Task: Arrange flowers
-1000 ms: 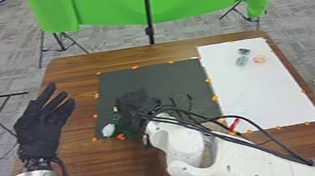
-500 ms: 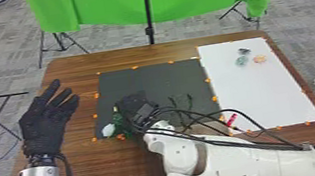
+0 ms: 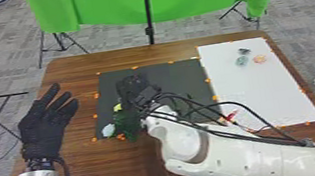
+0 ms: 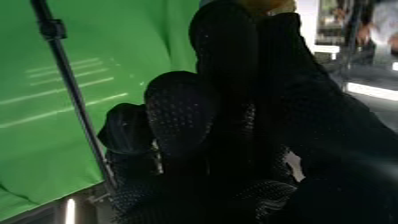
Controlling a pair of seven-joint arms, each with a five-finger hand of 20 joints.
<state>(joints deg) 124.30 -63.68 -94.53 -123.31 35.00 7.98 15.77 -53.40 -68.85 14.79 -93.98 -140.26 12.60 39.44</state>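
In the head view my right hand point(image 3: 139, 89) is over the dark mat point(image 3: 165, 74). The right wrist view has this hand point(image 4: 226, 100) with fingers curled and thumb against them; an orange and pale flower point(image 4: 263, 5) is at the tips, partly hidden by the glove. Near it in the head view are a yellow flower point(image 3: 117, 107), dark green stems point(image 3: 126, 122) and a white flower point(image 3: 108, 130) at the mat's near left corner. A red piece point(image 3: 232, 115) is beside the white board's near left edge. My left hand point(image 3: 44, 124) is open over the table's left side.
On the white board point(image 3: 258, 91), toward the far right, are a dark piece point(image 3: 244, 51), a green piece point(image 3: 242, 59) and a peach piece point(image 3: 259, 59). Orange markers line the mat and board. Black cables loop over the right arm beside the mat.
My right hand has moved away from the robot, toward the middle of the mat, uncovering more of the yellow flower and green stems. The left hand has barely shifted.
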